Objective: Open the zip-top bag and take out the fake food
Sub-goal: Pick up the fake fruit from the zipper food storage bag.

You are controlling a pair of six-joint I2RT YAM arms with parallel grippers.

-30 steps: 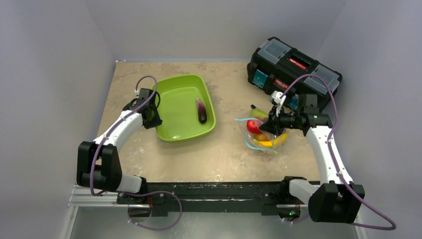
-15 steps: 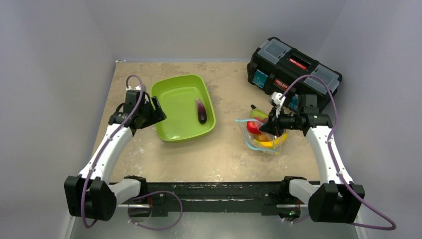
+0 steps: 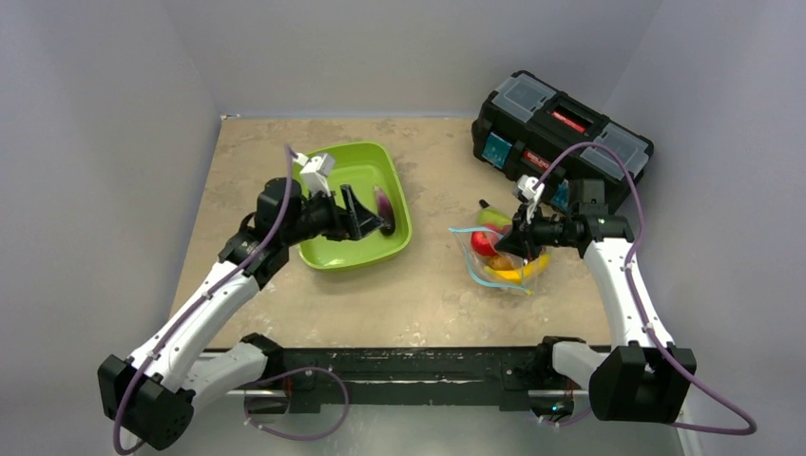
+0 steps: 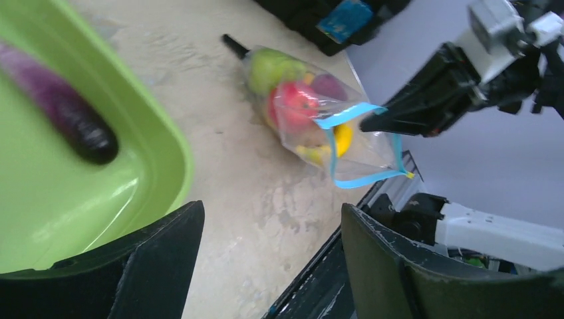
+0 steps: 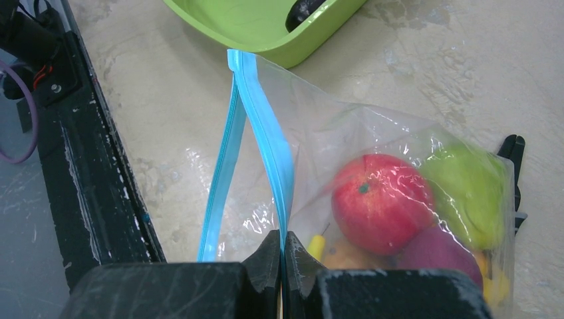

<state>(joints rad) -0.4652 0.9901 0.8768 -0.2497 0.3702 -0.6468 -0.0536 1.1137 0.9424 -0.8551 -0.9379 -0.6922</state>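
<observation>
While right gripper [image 5: 281, 242] pinches zip-top bag [image 3: 496, 271] by one zipper lip, near table's right edge, hold lip high, steady. Left gripper [image 4: 271, 209] spread, empty, over green tray [image 3: 361, 161], left of table's middle. Aim between lips; take fake food [image 5: 382, 199] piece nearest mouth.

- Zip-top bag [image 5: 332, 133]: clear, blue zipper parted, lying on my bench [image 3: 418, 294].
- Fake food [image 3: 494, 252]: I count apple [image 5: 382, 203], pear [image 5: 469, 189], banana, purple piece, more inside bag; eggplant [image 3: 384, 211] in green tray [image 3: 333, 190].
</observation>
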